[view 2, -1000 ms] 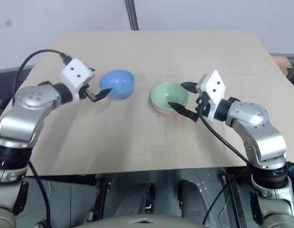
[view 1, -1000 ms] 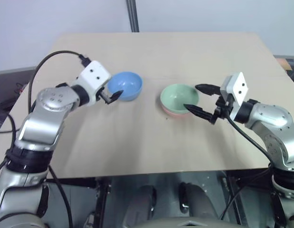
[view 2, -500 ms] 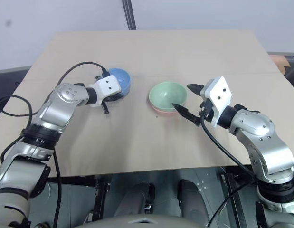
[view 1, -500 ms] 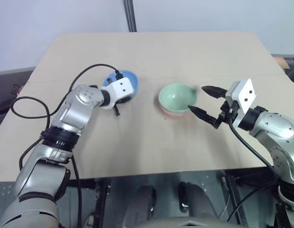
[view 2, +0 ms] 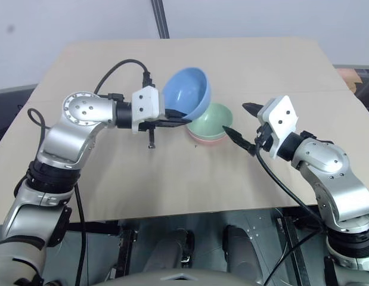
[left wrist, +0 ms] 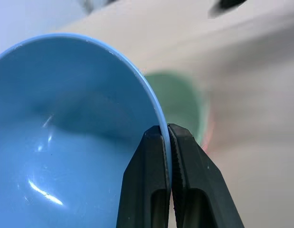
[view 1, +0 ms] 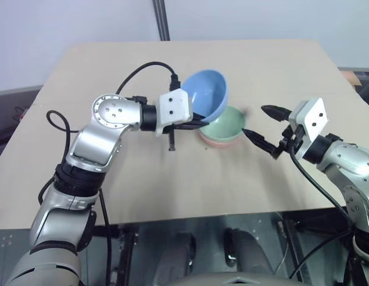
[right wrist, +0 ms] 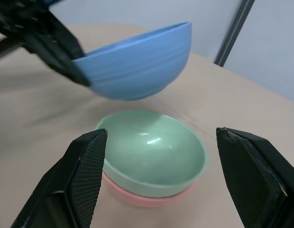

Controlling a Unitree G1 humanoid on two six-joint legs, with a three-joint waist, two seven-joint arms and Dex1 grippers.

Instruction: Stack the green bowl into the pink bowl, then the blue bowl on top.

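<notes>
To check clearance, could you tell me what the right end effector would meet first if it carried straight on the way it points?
Probably the green bowl nested in the pink bowl; the right end effector points straight at them.

The left gripper (left wrist: pixel 168 137), open beside the blue bowl (view 1: pixel 207 95) a second ago, now pinches its rim. The bowl is off the table (view 1: pixel 172 179), tilted, carried rightward above the green bowl (right wrist: pixel 154 152).
</notes>
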